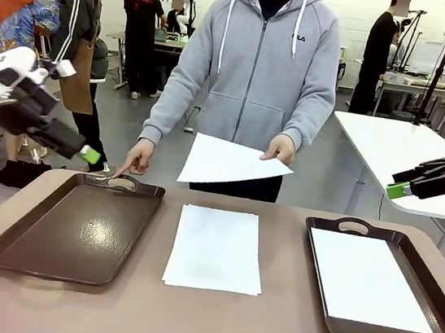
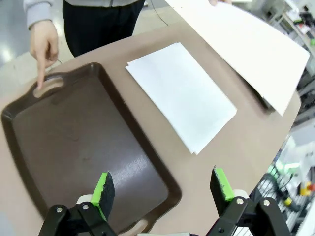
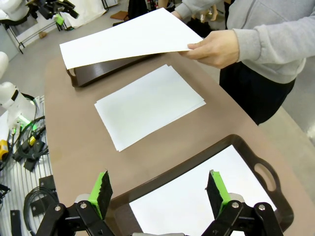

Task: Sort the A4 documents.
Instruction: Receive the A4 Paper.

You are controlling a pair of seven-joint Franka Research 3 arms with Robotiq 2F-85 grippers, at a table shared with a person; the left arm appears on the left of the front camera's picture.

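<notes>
The left gripper [image 2: 162, 187] and the right gripper [image 3: 159, 188] hang released, jaws wide, grasping nothing. A stack of A4 documents [image 1: 216, 249] lies at the table's centre. At its 3 o'clock one sheet [image 1: 370, 280] lies in a tray [image 1: 425, 275]. At 12 o'clock a person's hand [image 1: 280, 149] holds another sheet [image 1: 227, 161]. At 9 o'clock the other hand [image 1: 136, 158] points at the empty tray [image 1: 75, 229].

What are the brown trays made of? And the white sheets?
The brown trays look like hard plastic: smooth and glossy, and light glints off the empty one's floor. They could be something coated instead, hard to tell. The white sheets look like thin, matte paper: no shine, very thin edges, lying flat in a small stack.
</notes>
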